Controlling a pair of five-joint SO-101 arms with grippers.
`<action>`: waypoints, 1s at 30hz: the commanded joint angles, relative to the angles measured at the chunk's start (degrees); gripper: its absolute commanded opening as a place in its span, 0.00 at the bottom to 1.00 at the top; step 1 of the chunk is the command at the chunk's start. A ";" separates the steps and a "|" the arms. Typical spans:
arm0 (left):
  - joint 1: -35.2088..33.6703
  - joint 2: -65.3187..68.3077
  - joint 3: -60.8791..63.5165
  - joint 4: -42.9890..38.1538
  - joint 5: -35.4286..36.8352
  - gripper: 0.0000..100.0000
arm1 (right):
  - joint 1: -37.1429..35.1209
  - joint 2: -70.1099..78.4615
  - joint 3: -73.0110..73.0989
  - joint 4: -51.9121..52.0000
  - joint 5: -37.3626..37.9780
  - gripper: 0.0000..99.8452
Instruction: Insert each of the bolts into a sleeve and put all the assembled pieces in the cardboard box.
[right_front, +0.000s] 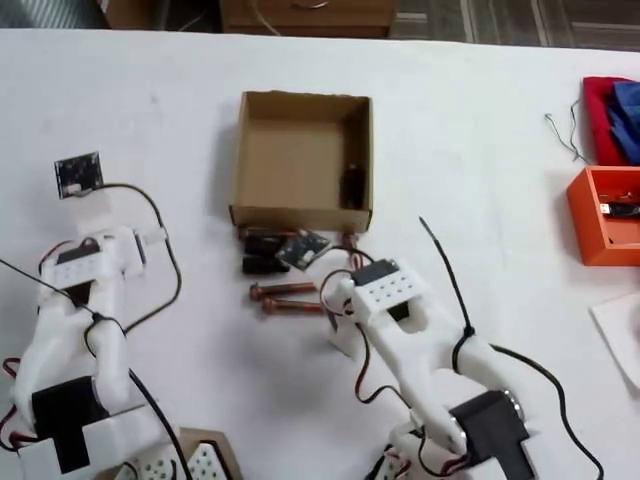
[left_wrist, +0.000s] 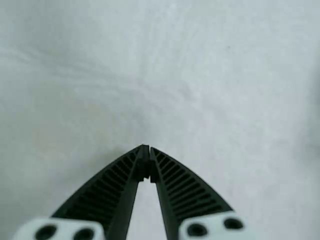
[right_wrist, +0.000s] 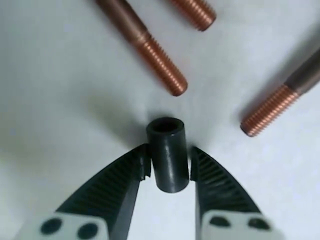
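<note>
Right now my right arm is folded forward over the middle of the counter (right_front: 470, 120), just off the near wall of the cardboard box (right_front: 300, 216). Its right gripper (right_wrist: 169, 150) is closed snugly on a black sleeve (right_wrist: 168, 160), whose open bore faces a copper bolt (right_wrist: 145, 45) lying close by, head end cut off. My left arm sits bent near the counter's left edge with the left gripper (left_wrist: 145, 152) pinched fully together on nothing, while a dark piece (right_front: 352, 185) in the box's right near corner is too small to identify.
</note>
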 joint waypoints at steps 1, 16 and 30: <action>0.35 -0.26 -2.24 -0.88 0.35 0.04 | 0.48 2.59 -1.49 0.13 -0.62 0.12; 0.35 -0.26 -1.98 -0.62 0.35 0.04 | 8.75 -18.15 -9.32 5.67 -0.62 0.02; 9.58 0.88 -16.40 23.38 -14.95 0.04 | 34.51 -33.63 -13.89 -1.54 -18.73 0.02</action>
